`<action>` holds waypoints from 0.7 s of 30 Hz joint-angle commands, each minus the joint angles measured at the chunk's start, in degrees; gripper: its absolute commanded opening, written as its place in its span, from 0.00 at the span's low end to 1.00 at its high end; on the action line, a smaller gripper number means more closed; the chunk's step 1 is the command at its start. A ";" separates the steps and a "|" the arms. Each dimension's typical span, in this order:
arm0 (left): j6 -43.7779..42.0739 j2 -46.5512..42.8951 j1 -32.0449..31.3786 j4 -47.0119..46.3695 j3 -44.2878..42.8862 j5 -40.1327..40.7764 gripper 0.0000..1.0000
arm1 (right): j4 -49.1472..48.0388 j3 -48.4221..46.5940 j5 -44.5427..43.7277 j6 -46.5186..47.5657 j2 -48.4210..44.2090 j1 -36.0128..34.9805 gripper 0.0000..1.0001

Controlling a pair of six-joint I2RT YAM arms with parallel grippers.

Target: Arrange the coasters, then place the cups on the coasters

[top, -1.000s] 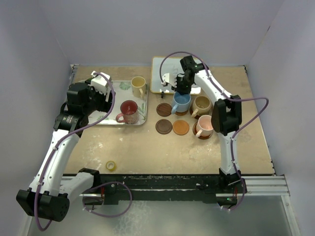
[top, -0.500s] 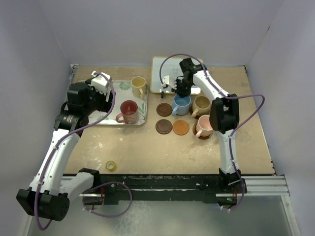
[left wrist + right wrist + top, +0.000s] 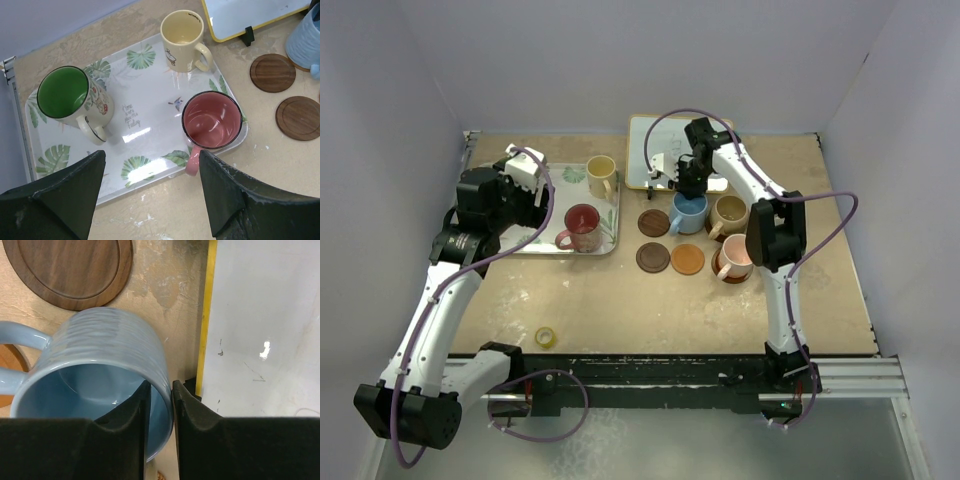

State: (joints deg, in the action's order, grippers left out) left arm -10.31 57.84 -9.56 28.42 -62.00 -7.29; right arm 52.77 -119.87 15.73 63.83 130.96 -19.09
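My right gripper (image 3: 159, 386) straddles the rim of the light blue cup (image 3: 100, 360), one finger inside and one outside, with a thin gap at the inner finger. That cup (image 3: 688, 210) stands on an orange coaster (image 3: 7, 376). The tan cup (image 3: 730, 212) and pink cup (image 3: 735, 257) also stand on coasters. Two brown wood coasters (image 3: 653, 222) (image 3: 653, 258) and an orange one (image 3: 687, 259) lie bare. My left gripper (image 3: 152, 156) hangs open above the tray (image 3: 150, 150), which holds the green-lined cup (image 3: 70, 95), the yellow cup (image 3: 182, 35) and the red cup (image 3: 212, 120).
A yellow-framed whiteboard (image 3: 660, 150) stands just behind the light blue cup, close to my right fingers. A small yellow tape roll (image 3: 546, 336) lies near the front edge. The tray's near rim (image 3: 570, 250) borders bare tabletop.
The right arm has lowered the light blue cup a little, and its jaws have eased apart from the rim. The left arm has not moved.
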 commanded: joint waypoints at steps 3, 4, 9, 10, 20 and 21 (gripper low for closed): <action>-1.29 -0.10 0.47 -1.38 -0.36 -0.88 0.73 | 1.56 -2.03 0.61 -0.20 -3.16 0.02 0.31; -1.30 -0.05 0.51 -1.36 -0.42 -0.88 0.73 | 1.74 -2.03 0.54 -0.20 -3.51 0.06 0.32; -1.63 0.11 0.50 -1.09 -0.96 0.01 0.73 | 2.32 -2.37 1.36 -0.93 -5.81 0.03 0.40; -1.76 0.45 0.51 -1.09 -1.25 0.85 0.73 | 2.23 -2.38 1.74 -1.48 -6.67 0.02 0.41; -3.01 9.79 0.51 0.12 -8.61 1.86 0.73 | 0.71 0.34 3.42 -12.05 -18.95 0.03 0.51; -2.61 11.42 0.51 -0.09 -9.72 1.46 0.73 | 0.56 1.18 3.17 -13.63 -20.45 0.03 0.51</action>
State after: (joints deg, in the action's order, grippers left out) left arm -12.67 65.47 -9.41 29.76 -66.30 -5.32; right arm 53.65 -119.77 16.62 56.77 118.30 -19.09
